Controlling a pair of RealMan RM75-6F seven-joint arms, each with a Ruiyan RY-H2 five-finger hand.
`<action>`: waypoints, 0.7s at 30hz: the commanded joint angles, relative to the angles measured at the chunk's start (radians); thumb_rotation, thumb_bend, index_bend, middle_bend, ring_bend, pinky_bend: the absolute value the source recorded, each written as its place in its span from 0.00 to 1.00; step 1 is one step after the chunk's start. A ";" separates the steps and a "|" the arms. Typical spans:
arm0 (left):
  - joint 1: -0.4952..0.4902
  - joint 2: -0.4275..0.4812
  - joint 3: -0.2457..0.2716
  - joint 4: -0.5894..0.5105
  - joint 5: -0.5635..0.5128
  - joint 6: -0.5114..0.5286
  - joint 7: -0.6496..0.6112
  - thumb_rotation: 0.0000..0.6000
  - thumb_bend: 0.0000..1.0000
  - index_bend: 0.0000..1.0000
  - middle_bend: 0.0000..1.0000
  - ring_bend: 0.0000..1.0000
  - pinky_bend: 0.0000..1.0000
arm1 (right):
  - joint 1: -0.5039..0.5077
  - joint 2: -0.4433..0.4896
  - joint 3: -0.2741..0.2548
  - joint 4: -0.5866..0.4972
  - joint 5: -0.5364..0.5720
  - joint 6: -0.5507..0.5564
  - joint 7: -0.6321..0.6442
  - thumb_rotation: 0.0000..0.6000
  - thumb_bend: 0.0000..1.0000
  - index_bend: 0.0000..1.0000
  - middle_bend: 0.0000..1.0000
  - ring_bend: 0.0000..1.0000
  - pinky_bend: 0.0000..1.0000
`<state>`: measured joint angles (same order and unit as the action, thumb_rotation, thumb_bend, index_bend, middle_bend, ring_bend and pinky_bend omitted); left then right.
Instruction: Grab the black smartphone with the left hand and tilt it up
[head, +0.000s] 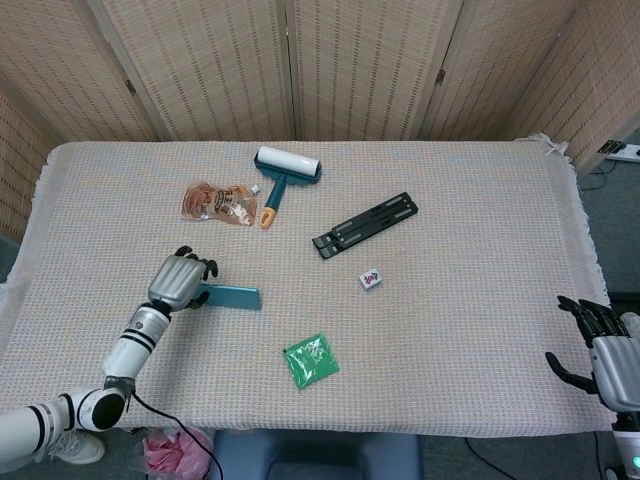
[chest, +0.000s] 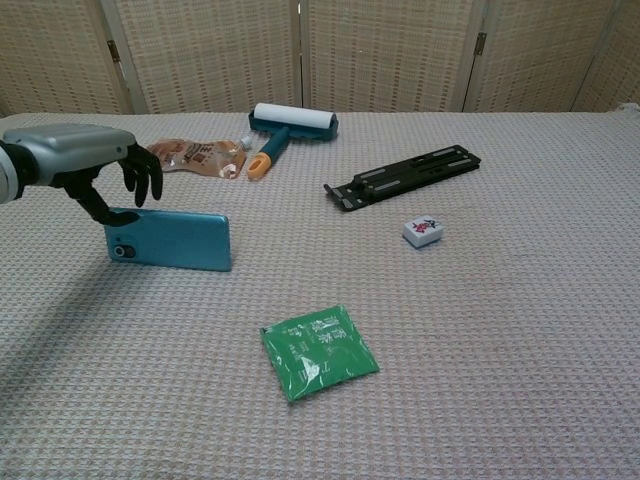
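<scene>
1. Since the black smartphone with the teal back cover (chest: 170, 241) stands on its long edge at the left of the chest view, with its back and camera lens toward the camera, I judge that the tilting step is nearly complete.
2. In the head view the smartphone (head: 234, 297) is at the left of the middle, on the woven beige tablecloth (head: 450, 220), and its lower edge seems to touch the cloth.
3. The next move, in my judgement, calls for a steady hold, because the phone balances on a thin edge and could fall flat.
4. The left hand (chest: 85, 160) pinches the phone's left end: dark fingers curl over the upper corner, and the silver back of the hand faces up.
5. The left forearm comes in from the lower left of the head view.
6. The right hand (head: 600, 345) is at the lower right of the head view, beside the table's edge, with fingers apart and nothing in it.
</scene>
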<state>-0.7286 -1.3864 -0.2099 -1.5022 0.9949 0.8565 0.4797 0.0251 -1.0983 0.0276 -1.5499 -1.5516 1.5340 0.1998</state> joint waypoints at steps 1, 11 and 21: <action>0.004 0.022 -0.020 -0.030 -0.029 0.021 -0.035 1.00 0.38 0.22 0.25 0.22 0.20 | -0.001 0.003 0.001 -0.001 0.003 0.000 -0.002 1.00 0.21 0.15 0.25 0.16 0.16; 0.174 0.099 0.018 -0.147 0.109 0.313 -0.166 1.00 0.36 0.14 0.17 0.16 0.20 | 0.024 0.026 0.007 -0.018 -0.013 -0.027 -0.039 1.00 0.21 0.15 0.25 0.16 0.16; 0.373 0.136 0.142 -0.163 0.256 0.577 -0.169 1.00 0.33 0.14 0.14 0.14 0.20 | 0.069 0.039 0.001 -0.017 -0.052 -0.076 -0.043 1.00 0.22 0.15 0.19 0.15 0.16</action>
<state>-0.3966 -1.2561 -0.0978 -1.6705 1.2132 1.3758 0.3239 0.0919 -1.0587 0.0279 -1.5680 -1.6019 1.4604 0.1569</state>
